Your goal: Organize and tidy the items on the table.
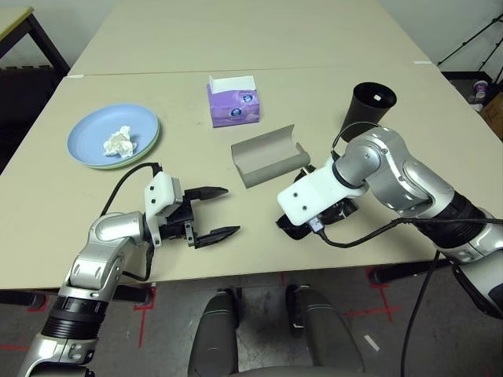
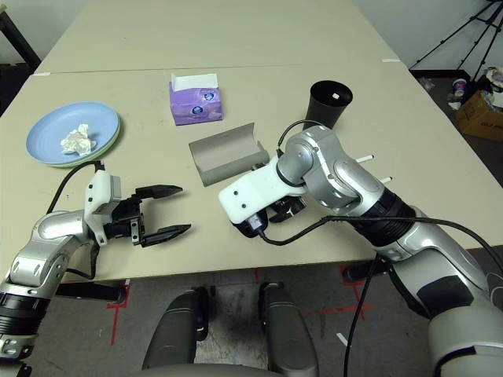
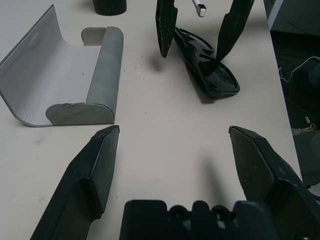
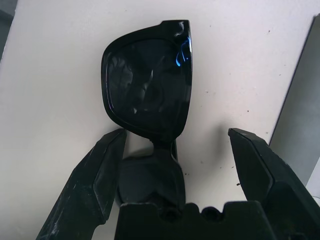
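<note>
Right wrist view: our right end effector (image 4: 175, 145) open astride sunglasses (image 4: 147, 80); next we close, then lift toward the case (image 1: 269, 155).

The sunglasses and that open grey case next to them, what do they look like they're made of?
The sunglasses look like glossy black plastic: the lens shows sharp bluish glints and reflections. The glasses case looks like a stiff shell with a matte grey covering, perhaps faux leather or fabric: it holds its curved shape lying open and gives no shine. The exact covering can't be told.
</note>
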Controlling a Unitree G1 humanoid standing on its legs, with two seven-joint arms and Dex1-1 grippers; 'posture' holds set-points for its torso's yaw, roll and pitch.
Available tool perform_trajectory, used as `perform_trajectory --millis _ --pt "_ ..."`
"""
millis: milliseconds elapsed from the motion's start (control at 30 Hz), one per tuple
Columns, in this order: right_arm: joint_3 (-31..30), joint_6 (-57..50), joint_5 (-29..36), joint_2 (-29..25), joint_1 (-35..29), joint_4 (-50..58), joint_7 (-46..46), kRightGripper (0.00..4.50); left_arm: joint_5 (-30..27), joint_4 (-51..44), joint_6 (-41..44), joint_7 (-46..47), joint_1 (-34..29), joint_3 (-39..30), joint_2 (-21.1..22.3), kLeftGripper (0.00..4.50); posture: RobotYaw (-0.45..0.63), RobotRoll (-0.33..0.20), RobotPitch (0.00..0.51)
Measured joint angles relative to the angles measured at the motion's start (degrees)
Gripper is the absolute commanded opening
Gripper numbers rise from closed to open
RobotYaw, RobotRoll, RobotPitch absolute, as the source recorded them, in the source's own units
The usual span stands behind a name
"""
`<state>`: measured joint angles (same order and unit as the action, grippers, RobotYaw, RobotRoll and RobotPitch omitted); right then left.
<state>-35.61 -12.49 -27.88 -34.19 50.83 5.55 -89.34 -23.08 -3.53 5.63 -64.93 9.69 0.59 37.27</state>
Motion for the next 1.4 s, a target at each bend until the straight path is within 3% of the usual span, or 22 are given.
perform_trajectory --millis 533,633,933,1400 --pt "-0.1 2.7 -0.9 0.4 0.5 -1.2 0.0 4.48 0.0 0.0 0.0 0.0 -0.5 0.0 0.0 4.49 -0.01 0.000 0.168" --pt "-0.1 2.7 -1.1 0.4 0.5 -1.2 0.0 3.87 0.1 0.0 0.0 0.0 -0.5 0.0 0.0 4.50 -0.01 0.000 0.168" --pt "-0.1 3.5 -1.6 0.0 0.4 -1.2 -0.4 0.51 0.1 0.0 0.0 0.0 -0.5 0.0 0.0 4.50 -0.01 0.000 0.167" --pt "-0.1 4.2 -1.2 -0.1 0.8 -1.5 -0.7 0.38 0.2 0.0 0.0 0.0 -0.5 0.0 0.2 4.50 -0.02 0.000 0.160"
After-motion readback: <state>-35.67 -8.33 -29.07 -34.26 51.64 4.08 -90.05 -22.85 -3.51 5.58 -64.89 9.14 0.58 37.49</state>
